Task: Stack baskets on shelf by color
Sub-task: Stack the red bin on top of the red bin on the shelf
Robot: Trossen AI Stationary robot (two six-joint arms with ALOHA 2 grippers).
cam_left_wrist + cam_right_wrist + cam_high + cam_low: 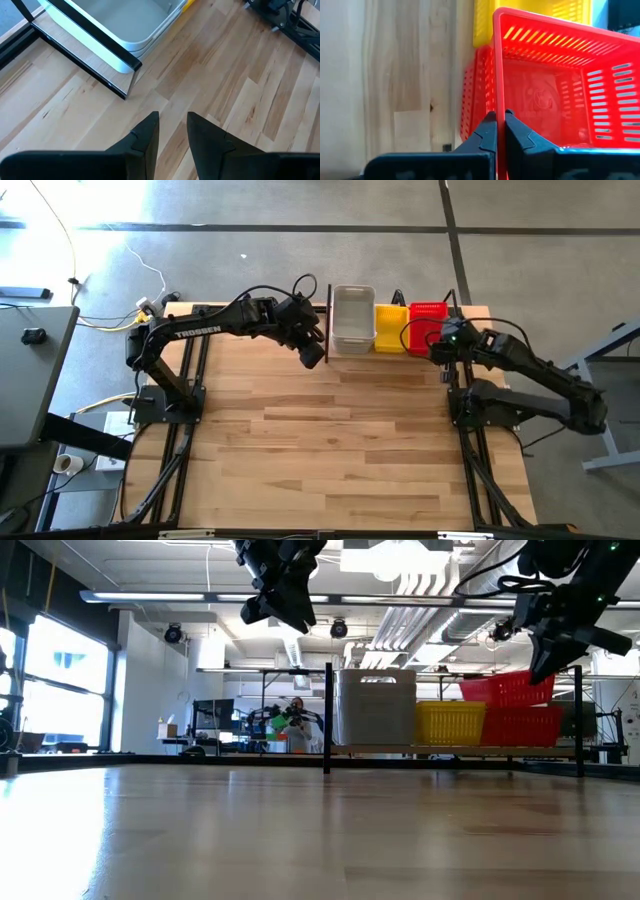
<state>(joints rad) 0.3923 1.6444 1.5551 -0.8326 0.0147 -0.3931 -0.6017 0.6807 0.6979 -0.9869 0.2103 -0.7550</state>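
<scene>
The right tool (500, 131) is pinched on the near rim of a red basket (555, 85), which sits tilted above the red stack (522, 726) at the shelf's (328, 720) end, with the yellow baskets (390, 328) just beyond it. The left tool (173, 131), fingers slightly spread and holding nothing, hangs over the bare surface (330, 440) just in front of the clear baskets (353, 318). Open wood lies on the near side of both tools.

Bare table (330, 440) beneath and around the left gripper (172, 125) — shelf (90, 35) rail and clear baskets (125, 25) just ahead, blocking.
</scene>
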